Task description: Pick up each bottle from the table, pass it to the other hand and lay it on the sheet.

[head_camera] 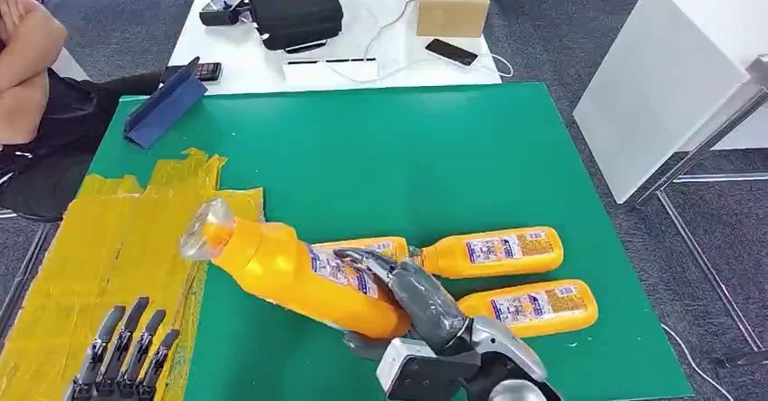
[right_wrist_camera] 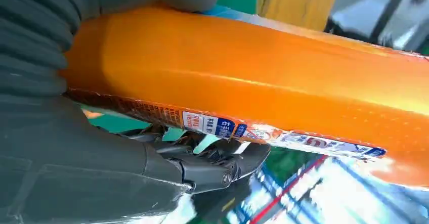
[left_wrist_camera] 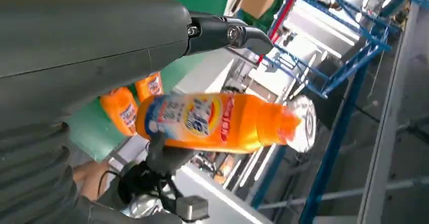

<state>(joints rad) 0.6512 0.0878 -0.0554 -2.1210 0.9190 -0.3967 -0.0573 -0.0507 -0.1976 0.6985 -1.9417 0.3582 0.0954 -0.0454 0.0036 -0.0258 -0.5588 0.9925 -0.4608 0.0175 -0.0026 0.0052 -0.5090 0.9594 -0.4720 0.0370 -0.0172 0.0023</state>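
1. Nearest our body, our left hand (head_camera: 127, 351) hovers over the yellow sheet (head_camera: 100, 265), fingers straight and apart, holding nothing.
2. Beside it to the right, our right hand (head_camera: 426, 315) grips an orange bottle (head_camera: 290, 270) around its body; the bottle is lifted off the green table (head_camera: 380, 157), tilted, its clear cap (head_camera: 201, 231) pointing toward the sheet's edge.
3. Behind our right hand we see three more orange bottles lying on the table: one (head_camera: 367, 249) partly hidden by the held bottle, one (head_camera: 494, 252) just beside it, one (head_camera: 534, 307) nearer the right edge.
4. Farther off, a blue tablet case (head_camera: 163, 107) sits at the table's far left corner.
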